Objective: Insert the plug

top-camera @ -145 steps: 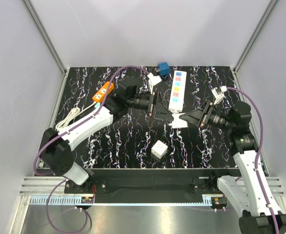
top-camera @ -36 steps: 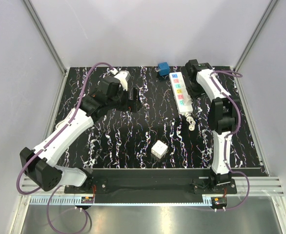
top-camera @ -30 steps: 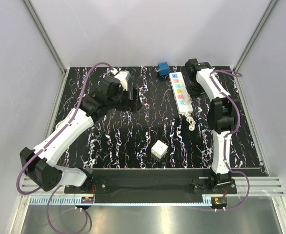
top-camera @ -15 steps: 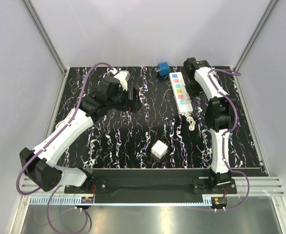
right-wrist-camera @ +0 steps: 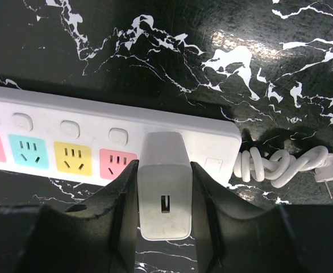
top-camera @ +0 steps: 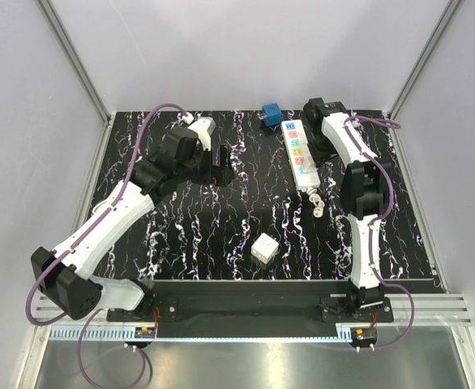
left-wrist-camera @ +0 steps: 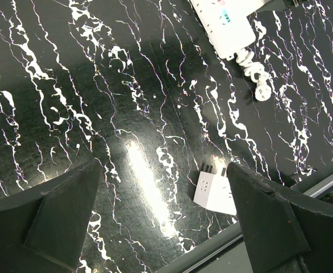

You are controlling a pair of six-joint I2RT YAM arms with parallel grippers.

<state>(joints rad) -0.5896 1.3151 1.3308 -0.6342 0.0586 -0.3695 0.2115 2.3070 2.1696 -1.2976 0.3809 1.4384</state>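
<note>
Plug (right-wrist-camera: 164, 190): a white block with a small slot on its face, directly between the fingers of the right gripper (right-wrist-camera: 164, 170).
Hold: the right gripper's fingers are closed on the plug, one pressing each of its sides.
Power strip (right-wrist-camera: 70, 128): white and long, lying flat on the surface (left-wrist-camera: 127, 85) just beyond the right gripper's fingertips. The plug's far end overlaps its face.
Seating: the plug sits at the cord end of the strip, next to a pink socket (right-wrist-camera: 116, 164). Its prongs are hidden, so whether it is fully in cannot be told.
Cord (right-wrist-camera: 280, 168): a white coiled bundle to the right of the right gripper, at the strip's end.
Left gripper (left-wrist-camera: 163, 213): fingers spread wide with nothing between them, above the bare surface and well apart from the strip.
White cube (left-wrist-camera: 215, 190): an adapter lying on the surface below the left gripper, nearer its right finger.
</note>
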